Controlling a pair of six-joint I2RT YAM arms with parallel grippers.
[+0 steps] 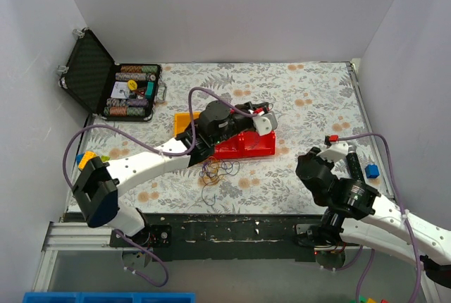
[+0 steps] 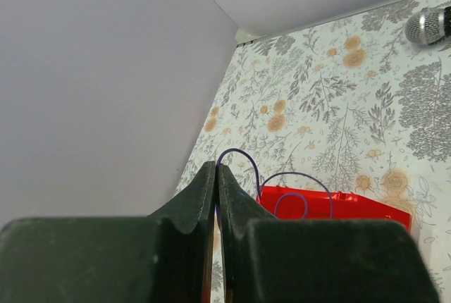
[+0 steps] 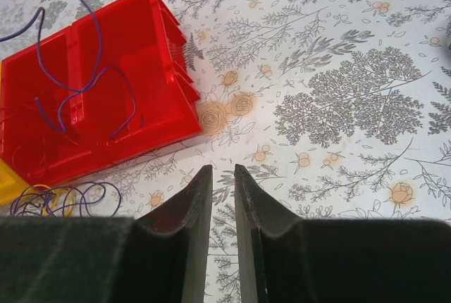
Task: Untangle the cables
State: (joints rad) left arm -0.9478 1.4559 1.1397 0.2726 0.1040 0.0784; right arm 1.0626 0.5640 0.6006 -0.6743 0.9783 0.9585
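Left claw (image 2: 216,170) clamps a thin purple wire (image 2: 237,151) near the red plastic tray (image 2: 338,208); right claw (image 3: 223,176) sits slightly apart, empty.

Small loose bundle of very thin wire loops (image 1: 217,171), purple, yellow and orange, lies tangled flat on the floral tabletop at centre of the top view. 1 thin purple wire (image 3: 67,90) hangs apart from it over the red plastic bin (image 3: 141,56), pinched between the closed fingers of the left gripper (image 2: 216,168).
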